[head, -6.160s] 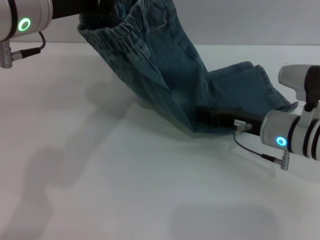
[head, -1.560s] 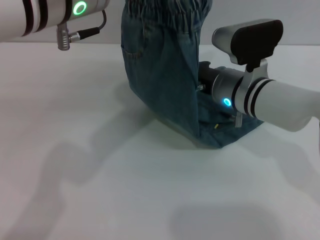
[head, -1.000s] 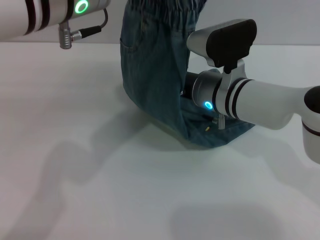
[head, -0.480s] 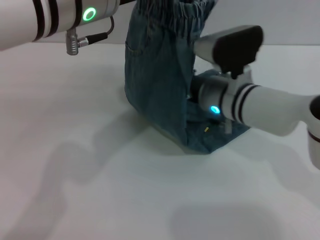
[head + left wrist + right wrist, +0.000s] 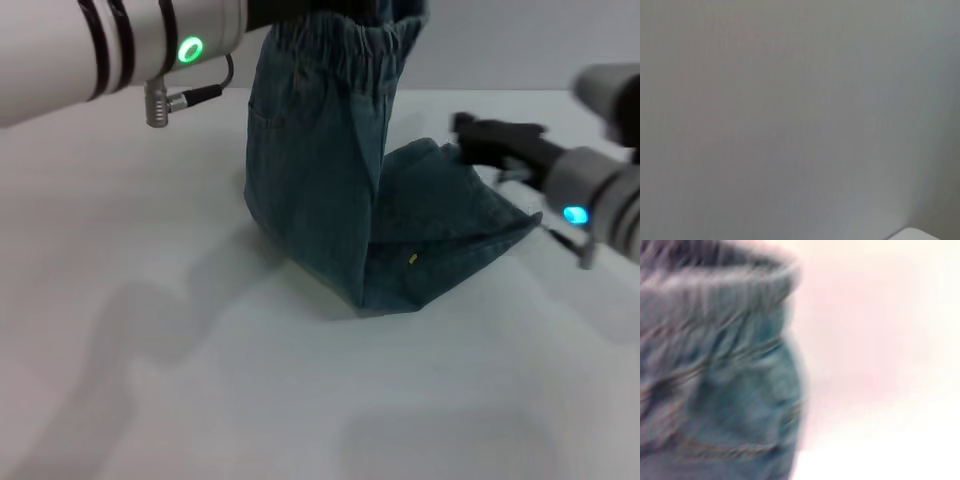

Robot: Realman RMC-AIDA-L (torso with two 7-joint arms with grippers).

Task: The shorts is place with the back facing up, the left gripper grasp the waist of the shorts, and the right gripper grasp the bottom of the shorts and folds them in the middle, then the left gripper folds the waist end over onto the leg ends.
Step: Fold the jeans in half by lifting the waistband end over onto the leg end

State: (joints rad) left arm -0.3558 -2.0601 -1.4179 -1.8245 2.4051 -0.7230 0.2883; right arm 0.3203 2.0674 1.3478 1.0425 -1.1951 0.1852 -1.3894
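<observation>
The blue denim shorts (image 5: 320, 170) hang from their ruffled waist (image 5: 345, 38), which my left gripper (image 5: 300, 10) holds shut at the top edge, fingers mostly cut off. The cloth drops to a fold on the table (image 5: 355, 290). The leg ends (image 5: 470, 215) lie flat to the right of that fold. My right gripper (image 5: 468, 128) hovers just right of the leg ends, apart from the cloth, open and empty. The right wrist view shows blurred shorts (image 5: 715, 370) with the gathered band on top. The left wrist view shows only a plain grey surface.
The white table (image 5: 200, 380) spreads out in front and to the left of the shorts. The left arm with its green ring (image 5: 189, 49) crosses the top left corner. The right arm with its blue ring (image 5: 574, 214) sits at the right edge.
My right gripper has pulled out from over the leg part and moved off to the right, away from the cloth. The left gripper has carried the raised waist slightly rightward.
</observation>
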